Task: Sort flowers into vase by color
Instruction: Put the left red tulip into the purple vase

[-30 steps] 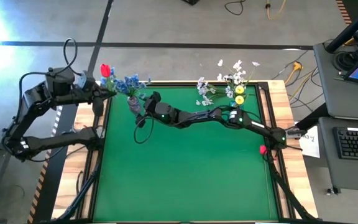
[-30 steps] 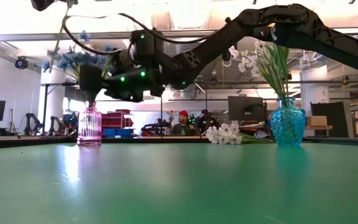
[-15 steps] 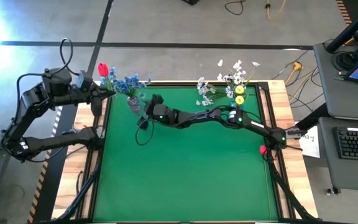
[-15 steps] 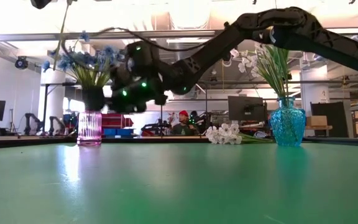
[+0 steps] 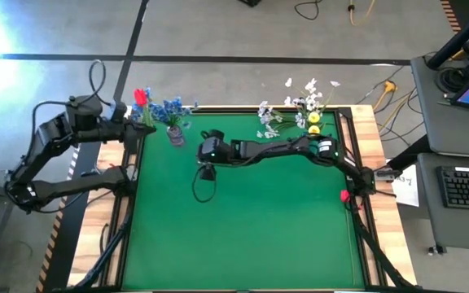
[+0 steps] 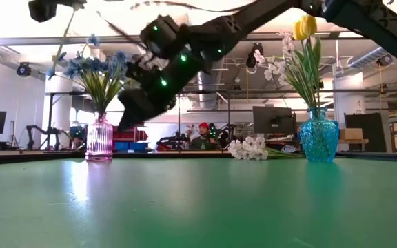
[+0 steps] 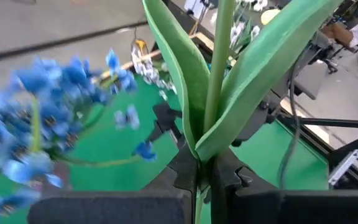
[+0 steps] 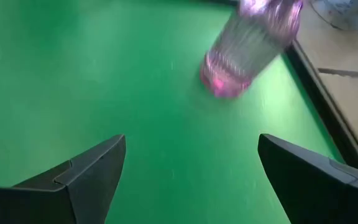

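My left gripper [image 5: 135,129] stands at the table's far left corner, shut on a red tulip [image 5: 141,98] that rises above it. Just to its right, a pink ribbed vase [image 5: 175,135] [image 6: 100,139] holds blue flowers [image 5: 166,109] [image 6: 98,69]. My right gripper [image 5: 203,159] [image 6: 131,114] hovers open above the cloth, right of and nearer than the pink vase [image 8: 247,50]. A blue glass vase [image 6: 318,135] [image 5: 314,130] at the far right holds yellow tulips [image 6: 304,27] and white blossoms. One white spray [image 6: 250,147] lies on the table. My left gripper pinches the red tulip's green stem [image 7: 207,146] between its two fingers, just where the long leaves [image 7: 185,81] branch off. The fingers lie across the stem. The tulip is lifted clear and stands up above the fingers, its red head out of the wrist view.
The green cloth [image 5: 243,228] is framed by a black rim and wooden borders. A small red thing [image 5: 344,195] sits at the right rim. A desk with keyboard stands to the right. Cables lie on the floor beyond the far edge, and a person shows in the room behind.
My right gripper has drawn away from the pink vase, moving right and toward the near edge, and has sunk and tipped its fingers downward. The blue flowers stay standing in the pink vase. My left arm has kept the red tulip in nearly the same place.
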Motion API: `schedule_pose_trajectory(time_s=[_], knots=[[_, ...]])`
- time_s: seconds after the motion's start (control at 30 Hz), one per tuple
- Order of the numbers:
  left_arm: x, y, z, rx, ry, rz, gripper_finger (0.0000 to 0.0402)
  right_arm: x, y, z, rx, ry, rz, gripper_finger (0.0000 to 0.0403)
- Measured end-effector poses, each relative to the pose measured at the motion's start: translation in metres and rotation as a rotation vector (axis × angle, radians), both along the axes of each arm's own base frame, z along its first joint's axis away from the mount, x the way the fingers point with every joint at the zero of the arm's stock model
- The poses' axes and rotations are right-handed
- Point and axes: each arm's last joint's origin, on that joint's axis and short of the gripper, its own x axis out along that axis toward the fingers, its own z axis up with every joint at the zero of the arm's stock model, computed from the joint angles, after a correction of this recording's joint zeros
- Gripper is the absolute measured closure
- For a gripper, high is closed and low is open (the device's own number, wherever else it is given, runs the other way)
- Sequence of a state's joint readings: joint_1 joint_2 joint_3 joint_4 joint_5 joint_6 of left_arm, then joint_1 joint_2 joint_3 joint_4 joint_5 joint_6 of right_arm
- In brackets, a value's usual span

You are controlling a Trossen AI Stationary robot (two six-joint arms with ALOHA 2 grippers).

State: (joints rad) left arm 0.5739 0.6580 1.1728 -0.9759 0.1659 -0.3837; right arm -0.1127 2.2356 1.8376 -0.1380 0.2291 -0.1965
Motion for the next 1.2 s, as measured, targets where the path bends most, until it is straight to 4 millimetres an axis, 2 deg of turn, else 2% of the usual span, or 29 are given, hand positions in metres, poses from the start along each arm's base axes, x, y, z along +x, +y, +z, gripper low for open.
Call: schedule_pose_trajectory(time_s=[0.07,0.13,0.2,0.3,0.4,0.43,0.57,0.77,0.9,1.07,1.2], knots=[[0.003,0.001,-0.011,-0.036,-0.014,-0.007,0.0402,-0.009,0.002,0.002,-0.005,0.012,0.008,0.0044],[0.006,0.002,-0.023,-0.065,-0.023,-0.02,0.0402,-0.02,0.004,0.021,-0.004,-0.052,0.009,0.0044],[0.01,0.003,-0.036,-0.073,-0.024,-0.027,0.0402,-0.025,0.005,0.036,0.006,-0.189,0.029,0.0044],[0.013,0.005,-0.053,-0.061,-0.015,-0.026,0.0402,-0.03,0.002,0.025,0.012,-0.322,0.027,0.0044],[0.014,0.006,-0.066,-0.048,0.025,-0.008,0.0402,-0.032,0.0,-0.003,0.017,-0.346,0.022,0.0044],[0.014,0.007,-0.07,-0.041,0.034,-0.006,0.0402,-0.032,-0.001,-0.004,0.008,-0.378,0.024,0.0044],[0.014,0.009,-0.084,0.027,0.108,0.024,0.0402,-0.025,-0.006,0.011,-0.004,-0.54,0.043,0.0044],[0.013,0.014,-0.099,0.181,0.196,0.106,0.0402,-0.013,-0.014,-0.016,0.016,-0.492,0.02,0.0044],[0.015,0.016,-0.1,0.248,0.17,0.129,0.0402,-0.003,-0.019,0.001,0.003,-0.591,0.019,0.0044],[0.015,0.021,-0.103,0.295,0.229,0.259,0.0402,0.01,-0.024,-0.024,0.011,-0.53,0.01,0.0044],[0.016,0.023,-0.104,0.312,0.264,0.294,0.0402,0.02,-0.027,-0.014,0.007,-0.598,0.007,0.0044]])
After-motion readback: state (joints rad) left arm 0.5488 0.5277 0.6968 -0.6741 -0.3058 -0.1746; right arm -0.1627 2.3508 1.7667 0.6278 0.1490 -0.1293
